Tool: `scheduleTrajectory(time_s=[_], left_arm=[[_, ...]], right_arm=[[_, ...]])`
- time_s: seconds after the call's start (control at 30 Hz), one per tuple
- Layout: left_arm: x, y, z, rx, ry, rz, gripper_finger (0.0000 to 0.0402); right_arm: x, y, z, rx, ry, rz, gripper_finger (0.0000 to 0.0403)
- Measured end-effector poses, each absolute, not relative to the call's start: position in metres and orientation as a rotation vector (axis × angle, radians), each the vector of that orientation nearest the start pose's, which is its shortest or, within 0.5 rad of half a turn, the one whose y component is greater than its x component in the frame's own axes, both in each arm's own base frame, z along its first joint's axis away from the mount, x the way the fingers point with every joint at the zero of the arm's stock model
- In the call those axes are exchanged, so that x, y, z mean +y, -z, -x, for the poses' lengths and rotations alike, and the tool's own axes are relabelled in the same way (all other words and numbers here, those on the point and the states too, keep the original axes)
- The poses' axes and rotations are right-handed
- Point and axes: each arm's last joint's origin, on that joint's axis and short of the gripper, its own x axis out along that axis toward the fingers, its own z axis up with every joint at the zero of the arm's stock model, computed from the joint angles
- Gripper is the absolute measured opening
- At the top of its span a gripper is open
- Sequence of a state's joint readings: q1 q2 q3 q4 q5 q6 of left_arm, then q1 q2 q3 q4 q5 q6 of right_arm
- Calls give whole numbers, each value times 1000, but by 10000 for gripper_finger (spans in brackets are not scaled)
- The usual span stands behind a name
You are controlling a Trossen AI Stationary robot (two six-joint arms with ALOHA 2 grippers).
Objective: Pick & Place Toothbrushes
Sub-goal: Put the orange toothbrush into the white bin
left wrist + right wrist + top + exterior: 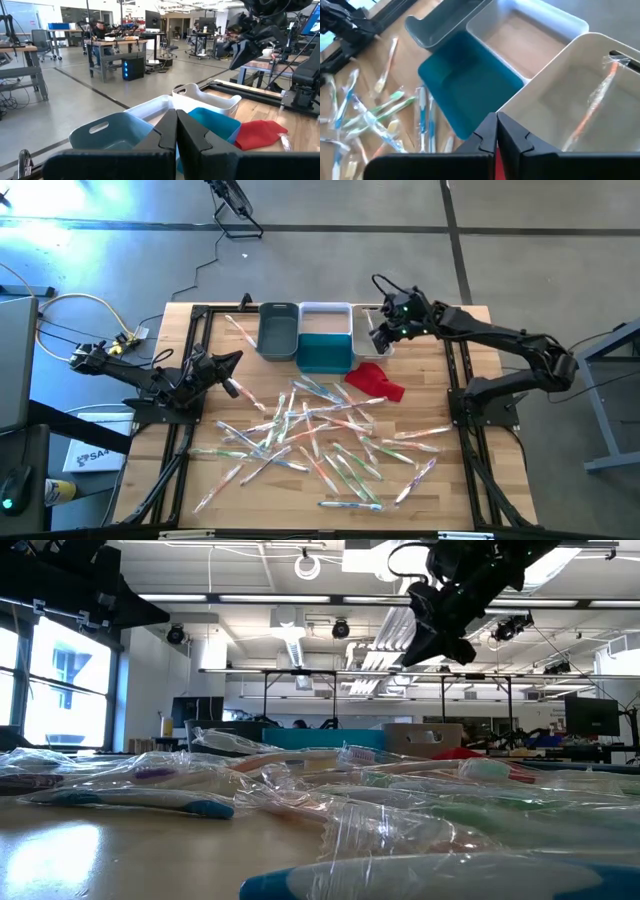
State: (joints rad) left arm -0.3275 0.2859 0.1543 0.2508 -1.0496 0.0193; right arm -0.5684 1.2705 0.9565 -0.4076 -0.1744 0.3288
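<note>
Drop step just done: right hand closed and empty above white bin, one toothbrush lying inside. Left hand closed, idle at nine o'clock. Next: reach for toothbrushes mid-tabletop

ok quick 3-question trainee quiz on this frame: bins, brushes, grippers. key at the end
1. True or false: the white bin already holds a wrapped toothbrush.
2. Which gripper hangs above the bins?
A. left gripper
B. right gripper
C. neither
3. Fill in: the red cloth lies on the table beside the ____ bin.

Key
1. True: an orange-handled one lies inside it, seen in the right wrist view.
2. B: the right gripper is over the white bin with its fingers shut and nothing in them; the left gripper waits, shut, at the left side of the table.
3. teal: the teal bin stands between the grey bin and the cloth.
</note>
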Motion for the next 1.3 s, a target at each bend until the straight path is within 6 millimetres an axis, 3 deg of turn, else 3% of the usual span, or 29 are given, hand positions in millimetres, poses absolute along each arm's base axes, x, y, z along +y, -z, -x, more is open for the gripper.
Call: scheduleTrajectory(time_s=[0.2, 0.57, 0.9, 1.07, 1.3], left_arm=[[-8, -215, -102, -87, -721, 60, 0], [-9, -213, -102, -70, -700, 47, 0], [-9, -213, -102, -72, -700, 49, 0], [-9, -213, -102, -74, -700, 55, 0], [-9, -213, -102, -80, -700, 70, 0]], right_arm=[[-125, -276, -237, 604, 566, -463, 3], [-99, -300, -231, 491, 480, -330, 2], [-85, -255, -219, 281, 377, -327, 2], [-79, -251, -208, 155, 311, -307, 2], [-74, -251, -197, 114, 314, -297, 2]])
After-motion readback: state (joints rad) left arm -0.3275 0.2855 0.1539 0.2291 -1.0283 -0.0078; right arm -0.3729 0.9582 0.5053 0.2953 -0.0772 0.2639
